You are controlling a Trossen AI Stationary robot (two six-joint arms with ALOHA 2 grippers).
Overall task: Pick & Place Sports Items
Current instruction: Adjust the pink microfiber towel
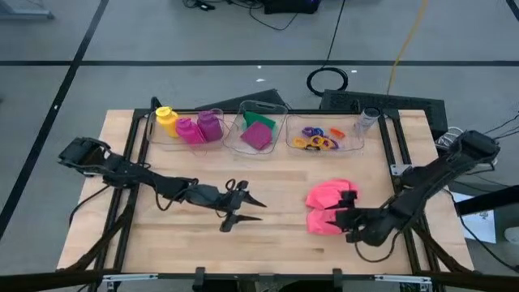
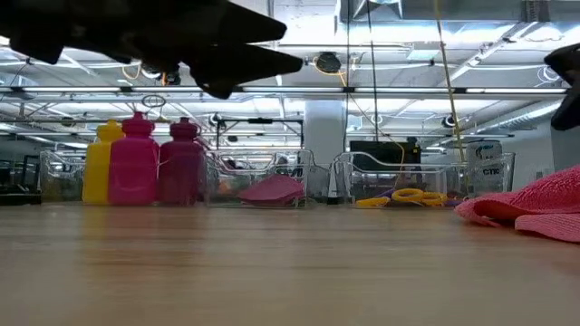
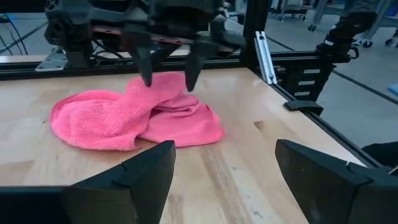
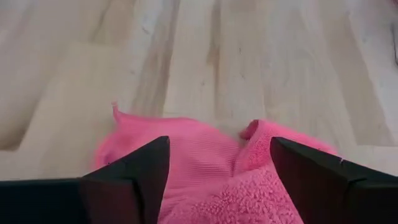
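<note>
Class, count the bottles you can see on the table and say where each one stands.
3, all in the left bin: yellow bottle at its left end, magenta bottle in the middle, purple bottle on the right. None seems hidden.

Bright, even overhead light, soft shadows; the low view's near tabletop (image 2: 290, 272) looks perhaps slightly blurred.

Right gripper (image 1: 336, 212) held low over the pink cloth (image 1: 328, 206), fingers spread. Left gripper (image 1: 253, 209) hovers left of it, fingers apart, empty.
</note>
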